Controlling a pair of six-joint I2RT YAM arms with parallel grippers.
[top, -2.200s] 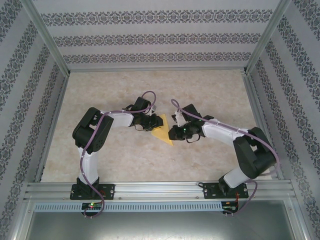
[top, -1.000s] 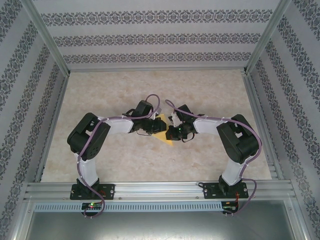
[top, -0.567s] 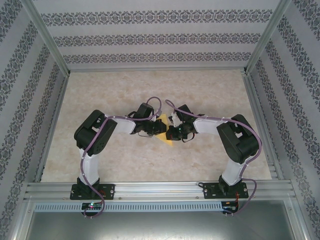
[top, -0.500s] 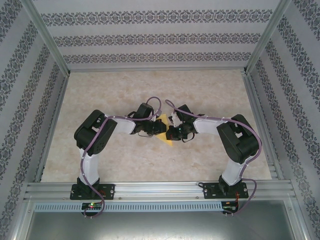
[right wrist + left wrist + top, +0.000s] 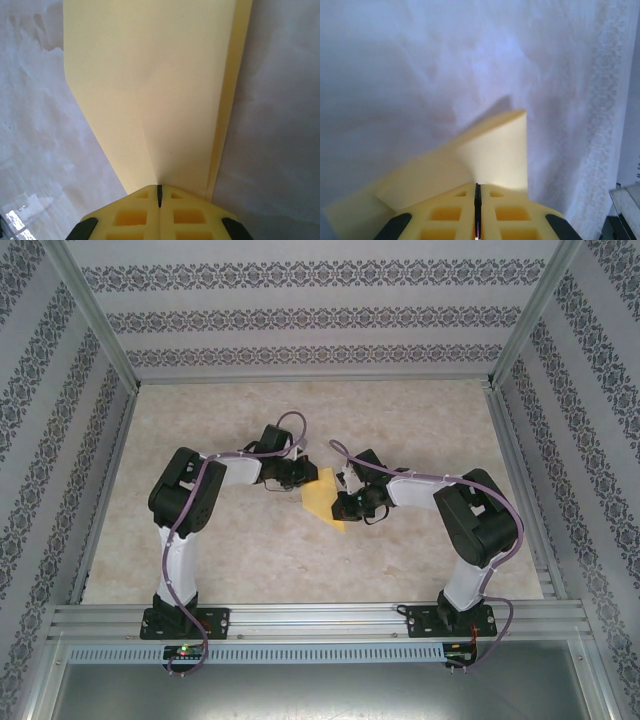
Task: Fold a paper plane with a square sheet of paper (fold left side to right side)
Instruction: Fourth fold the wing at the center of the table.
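Yellow-orange paper [image 5: 318,498] partly creased, folds remaining; left claw [image 5: 477,190] nearly shut at a raised flap, not gripping it, right claw [image 5: 160,191] closed, apparently pinning it.

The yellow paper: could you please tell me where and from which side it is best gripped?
Pinch an outer edge, coming in level from the side: the paper is a thin folded sheet, nothing to straddle. Only the right gripper is shut at it.

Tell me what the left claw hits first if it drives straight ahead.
The yellow paper: the left claw is nearly shut at it, its lifted flap directly ahead. Beyond that lies table, though depth is unclear.
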